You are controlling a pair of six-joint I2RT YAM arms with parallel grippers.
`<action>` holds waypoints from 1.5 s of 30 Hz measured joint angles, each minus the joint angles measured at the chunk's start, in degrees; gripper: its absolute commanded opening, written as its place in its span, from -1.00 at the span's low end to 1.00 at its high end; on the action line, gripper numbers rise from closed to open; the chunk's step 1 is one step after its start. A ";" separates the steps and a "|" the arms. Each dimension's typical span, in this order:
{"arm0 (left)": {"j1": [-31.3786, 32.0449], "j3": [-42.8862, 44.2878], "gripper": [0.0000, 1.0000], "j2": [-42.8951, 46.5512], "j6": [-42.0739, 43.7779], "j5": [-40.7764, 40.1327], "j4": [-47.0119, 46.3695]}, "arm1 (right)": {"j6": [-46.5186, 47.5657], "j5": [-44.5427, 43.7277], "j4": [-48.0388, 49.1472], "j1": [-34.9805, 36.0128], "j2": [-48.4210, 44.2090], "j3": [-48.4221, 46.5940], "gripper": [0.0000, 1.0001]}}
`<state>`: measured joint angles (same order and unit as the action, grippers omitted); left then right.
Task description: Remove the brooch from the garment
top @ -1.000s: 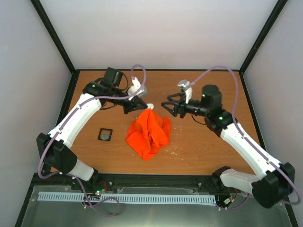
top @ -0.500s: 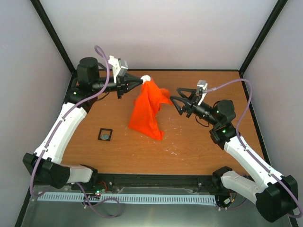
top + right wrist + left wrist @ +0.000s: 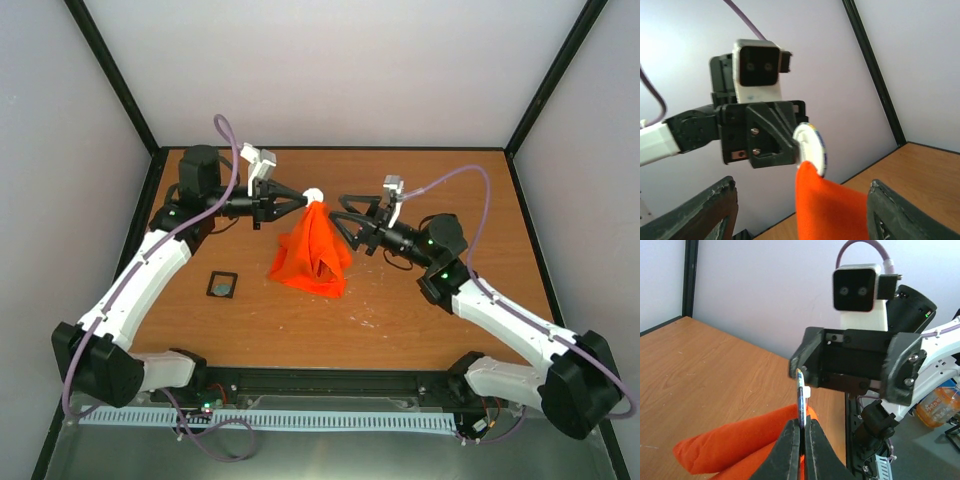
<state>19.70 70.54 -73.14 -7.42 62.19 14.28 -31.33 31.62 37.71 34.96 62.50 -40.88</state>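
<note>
My left gripper (image 3: 302,197) is shut on the edge of a round white brooch (image 3: 314,193) and holds it up above the table. The orange garment (image 3: 312,255) hangs from the brooch like a tent, its lower edge resting on the table. In the left wrist view the brooch (image 3: 801,395) is edge-on between my shut fingers (image 3: 790,450), with the garment (image 3: 735,447) below. My right gripper (image 3: 344,218) is open, close to the right of the garment's peak. In the right wrist view the brooch (image 3: 810,148) and garment (image 3: 835,210) sit between my spread fingers (image 3: 710,210).
A small black square frame (image 3: 222,285) lies on the table left of the garment. The wooden table (image 3: 450,320) is enclosed by light walls with black corner posts. A black rail (image 3: 330,380) runs along the near edge.
The left gripper has lifted the garment by the brooch. The right gripper has moved left, up to the garment's peak, and stays open.
</note>
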 measured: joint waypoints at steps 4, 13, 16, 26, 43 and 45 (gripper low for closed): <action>0.42 -2.62 -0.99 2.12 -0.13 -1.11 -1.09 | -0.87 -2.95 1.57 2.54 3.54 0.00 0.29; 0.59 -3.34 -0.99 2.69 -0.04 -2.64 -1.16 | -3.23 -4.76 6.69 4.98 9.20 -1.25 -0.14; 0.59 -3.43 -0.99 2.80 0.04 -2.69 -1.22 | -4.68 -4.42 8.68 5.09 11.04 -2.05 -0.34; 0.61 -3.67 -0.99 3.30 0.92 -2.67 -1.25 | -8.20 -3.82 12.90 5.27 13.31 -2.14 -0.59; 0.61 -3.89 -0.98 3.30 8.28 -2.93 -0.74 | -9.66 -3.74 13.60 5.27 13.70 -2.14 -0.81; 0.70 -3.89 -0.99 3.30 9.01 -3.15 -0.61 | -9.64 -3.76 13.42 5.27 13.70 -2.14 -0.81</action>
<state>20.40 66.65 -69.84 1.58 59.05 13.67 -40.97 27.86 51.13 40.23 76.20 -43.03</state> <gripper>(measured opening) 0.033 0.099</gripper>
